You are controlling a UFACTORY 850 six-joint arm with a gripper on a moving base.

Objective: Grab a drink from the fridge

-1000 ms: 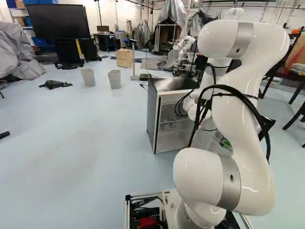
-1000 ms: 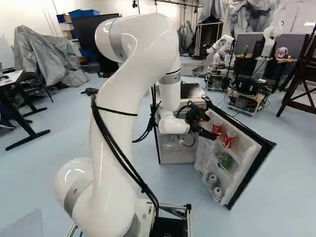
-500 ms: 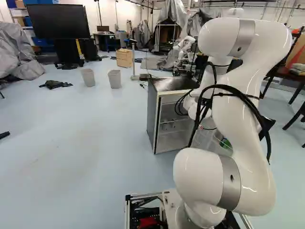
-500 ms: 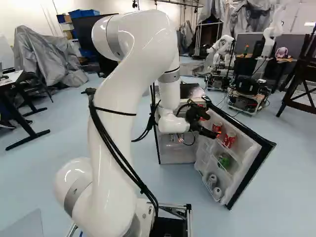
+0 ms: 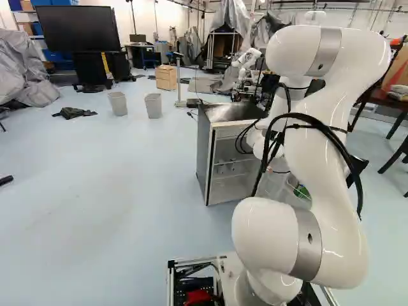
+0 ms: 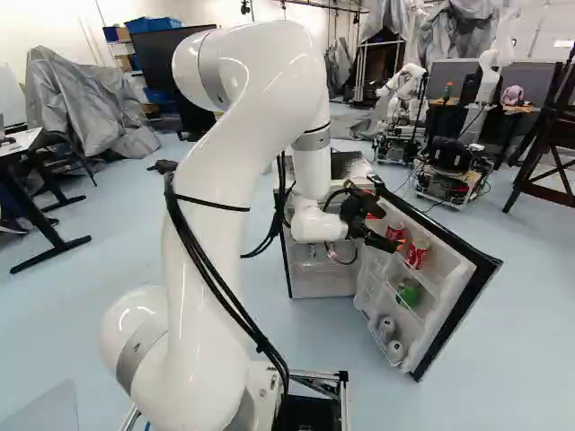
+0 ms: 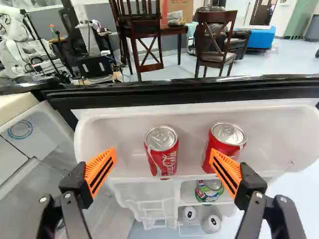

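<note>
I have my black claw with two fingers (image 6: pixel 386 224) open wide at the inside of the fridge's open door, its orange ribbed pads (image 7: pixel 101 169) set well apart. My white jointed arm (image 5: pixel 328 159) reaches out to it past the small fridge with a grey side panel (image 5: pixel 203 150). The door, white inside with a black edge (image 6: pixel 463 310), stands swung out at the right of the right base view.

In the wrist view, a red cola can with a silver top (image 7: pixel 163 152) stands upright in the white plastic door shelf (image 7: pixel 114 129), ahead of my claw (image 7: pixel 163 157) and between the lines of its fingers; nothing is gripped. A second red can with a silver top (image 7: pixel 227 137) stands near it in the same shelf, partly covered in that view by the tip of one finger. I can't tell whether that tip touches it. On a lower shelf sits a green can with a silver top (image 7: pixel 209 190), and further down are two silver cans, one (image 7: pixel 189 213) near the other (image 7: pixel 212 223).

Beyond the door, the wrist view shows a dark wooden chair (image 7: pixel 217 40). Past the fridge stands another robot, white and jointed (image 6: pixel 404 90). In the left base view, two grey waste bins (image 5: pixel 118 103) (image 5: pixel 153 106) stand on the pale blue floor (image 5: pixel 95 191), near a light wooden crate (image 5: pixel 166 78).I have my black claw with two fingers (image 6: pixel 386 224) spread wide, its orange ribbed pads (image 7: pixel 101 169) well apart and nothing gripped. My white jointed arm (image 5: pixel 328 159) reaches out past the small fridge with a grey side panel (image 5: pixel 203 150). The fridge's white door with a black edge (image 6: pixel 449 278) stands swung open at the right of the right base view, and my claw (image 7: pixel 163 157) is at its inner side.

In the wrist view, a red cola can with a silver top (image 7: pixel 163 152) stands upright in the white plastic door shelf (image 7: pixel 114 129), ahead of me and lined up between my two fingers. A second red can with a silver top (image 7: pixel 227 137) stands near it in the same shelf, partly covered in that view by one finger's tip. I can't tell whether that tip touches it. On a lower shelf sits a green can with a silver top (image 7: pixel 209 190), and further down are a silver can (image 7: pixel 189 213) and another silver can (image 7: pixel 212 223), near each other.

Beyond the door, the wrist view shows a dark wooden chair (image 7: pixel 217 32). Past the fridge stands another robot, white and jointed (image 6: pixel 404 90). In the left base view, a grey waste bin (image 5: pixel 118 103) stands near a second grey bin (image 5: pixel 153 106) on the pale blue floor (image 5: pixel 95 191), and a light wooden crate (image 5: pixel 166 78) sits farther off.
</note>
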